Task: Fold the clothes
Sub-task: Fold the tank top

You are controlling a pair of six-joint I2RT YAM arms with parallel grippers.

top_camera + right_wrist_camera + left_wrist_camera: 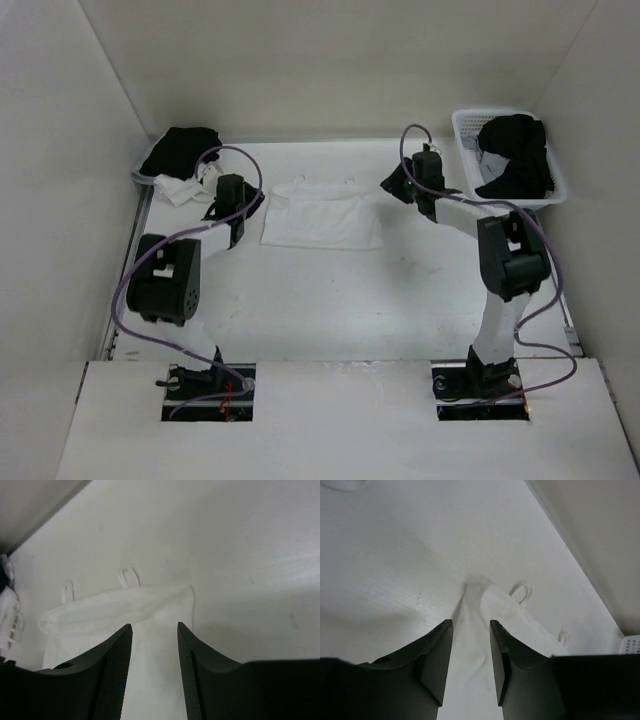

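The clothes (322, 215), a thin white camisole, lie flat on the table at the back centre, with two narrow strap loops (300, 183) at the far edge. My left gripper (248, 207) hovers at the top's left edge. In the left wrist view its fingers (471, 625) stand apart, and the white fabric (520, 625) lies below and beyond them, unpinched. My right gripper (396, 184) hangs just off the top's far right corner. Its fingers (155, 625) are also apart above the fabric (125, 610), with nothing held.
A white basket (465, 120) at the back right holds black garments (515, 150). At the back left a black garment (180, 150) is piled over a white one (180, 190). White walls close in the table on three sides.
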